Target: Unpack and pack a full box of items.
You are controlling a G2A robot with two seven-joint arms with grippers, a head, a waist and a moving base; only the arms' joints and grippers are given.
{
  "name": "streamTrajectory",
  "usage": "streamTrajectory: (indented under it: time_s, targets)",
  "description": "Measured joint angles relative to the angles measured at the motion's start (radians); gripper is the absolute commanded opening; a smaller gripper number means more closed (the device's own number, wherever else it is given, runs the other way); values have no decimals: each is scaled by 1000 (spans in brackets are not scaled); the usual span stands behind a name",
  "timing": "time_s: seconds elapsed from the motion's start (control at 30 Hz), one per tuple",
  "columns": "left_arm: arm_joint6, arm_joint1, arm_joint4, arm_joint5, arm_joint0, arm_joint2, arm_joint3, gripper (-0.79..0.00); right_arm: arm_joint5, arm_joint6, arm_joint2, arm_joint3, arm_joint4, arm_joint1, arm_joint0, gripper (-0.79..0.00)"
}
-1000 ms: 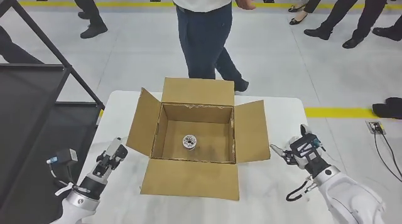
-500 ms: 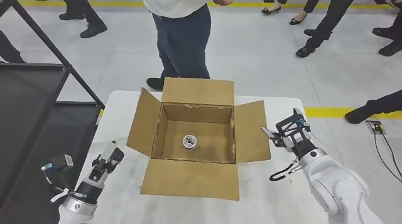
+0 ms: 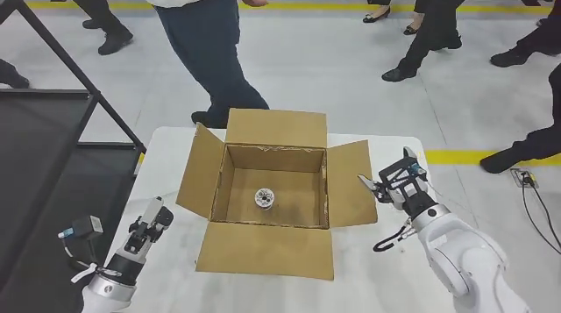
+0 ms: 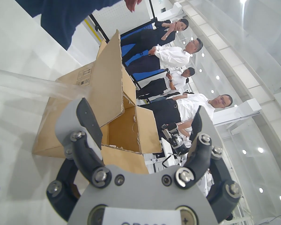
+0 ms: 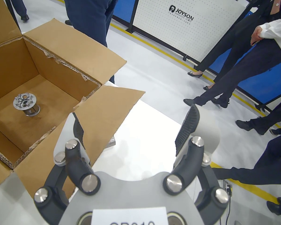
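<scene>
Since the cardboard box (image 3: 267, 247) has only one item in it that I can make out, I judge the step in hand to be lifting that last piece out. The box stands open in the middle of the surface (image 3: 175, 256), up against the far edge, with all four flaps splayed outward. The metal part (image 3: 265, 197) (a small round piece with a flanged top, apparently upright) rests on the box floor, a little toward the left wall.

My right claw (image 3: 387, 179) hangs by the right edge of the surface, just beside the outer edge of the right flap (image 3: 351, 181); its fingers are spread wide and hold nothing. My left claw (image 4: 142, 108) sits low toward the near-left corner, well apart from the box; it too is wide open and empty.

To do this well I would take the right claw, being the nearer. I'd lift it above the flap first so it doesn't drag across the cardboard, carry it over the opening, then turn the wrist so the fingers point straight down. Next I'd centre them on the part, descend between the walls, and close under the flange rather than on its thin rim. The box looks light and may shift if a finger catches a wall, so I would go slowly.
</scene>
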Motion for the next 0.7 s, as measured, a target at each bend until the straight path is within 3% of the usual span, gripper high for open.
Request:
streamTrajectory:
  time_s: [0.17,0.37,0.7]
  targets:
    - [18,-2,-3,-3,13,-3,-3,0,-4,41,-80,31,-30,-12,103,0]
    - [45,-5,-16,-12,31,-13,-2,0,-51,146,-242,168,-3,-45,306,0]
    - [70,-9,-45,-52,76,-47,0,0,-95,206,-581,576,167,-168,669,0]
